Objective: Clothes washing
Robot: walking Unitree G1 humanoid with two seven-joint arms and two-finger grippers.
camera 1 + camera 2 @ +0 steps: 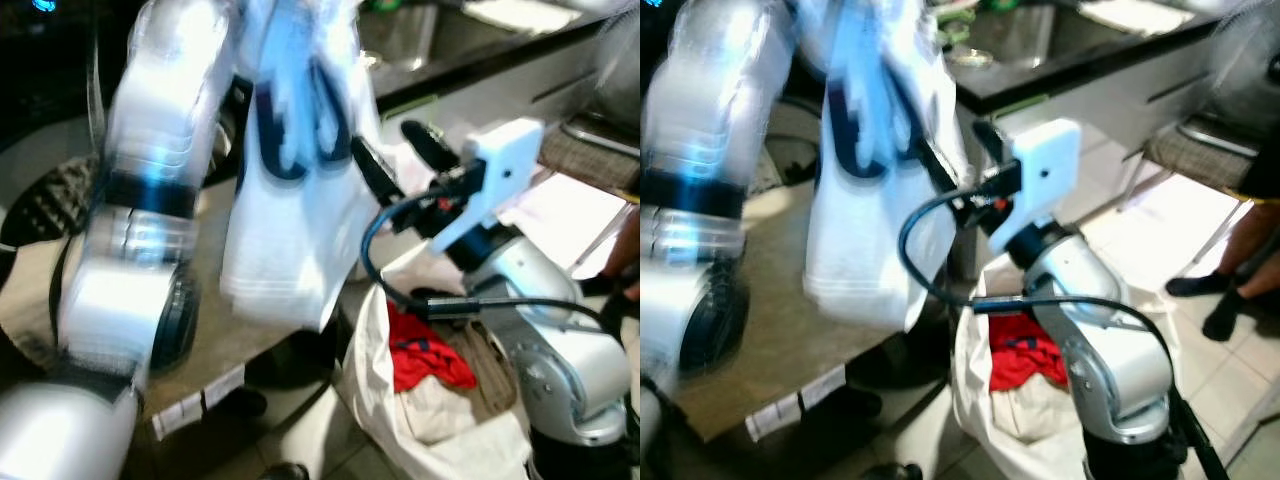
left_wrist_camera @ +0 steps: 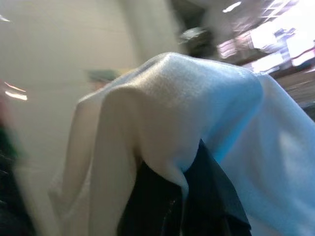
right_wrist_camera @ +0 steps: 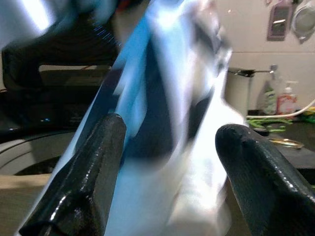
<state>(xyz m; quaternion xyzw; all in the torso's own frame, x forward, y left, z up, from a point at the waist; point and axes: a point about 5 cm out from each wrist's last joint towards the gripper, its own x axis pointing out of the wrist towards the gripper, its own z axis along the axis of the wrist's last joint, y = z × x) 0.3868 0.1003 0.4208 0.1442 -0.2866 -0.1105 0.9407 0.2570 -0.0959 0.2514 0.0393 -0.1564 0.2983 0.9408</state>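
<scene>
Two arms up in the left eye view, the left one blurred. My left gripper [image 1: 300, 120] is raised high, fingers closed on a white garment [image 1: 290, 240] with dark trim, which hangs down over the tan countertop [image 1: 210, 330]. My right gripper [image 1: 395, 160] reaches toward the cloth's edge from the right, fingers spread; contact with the cloth cannot be judged. Below it, a white laundry bag [image 1: 370, 390] stands on the tiled floor, holding a red item [image 1: 425, 350] and pale cloth.

Right eye view: same scene; sink [image 1: 1025, 35] in the dark counter behind, a person's legs [image 1: 1230, 270] at far right.

Left wrist view: garment draped over my dark fingers [image 2: 162, 206], hiding most of them.

Right wrist view: both black fingers [image 3: 83, 182] wide apart, the blurred white garment between and beyond them; soap bottles [image 3: 278, 98] behind
</scene>
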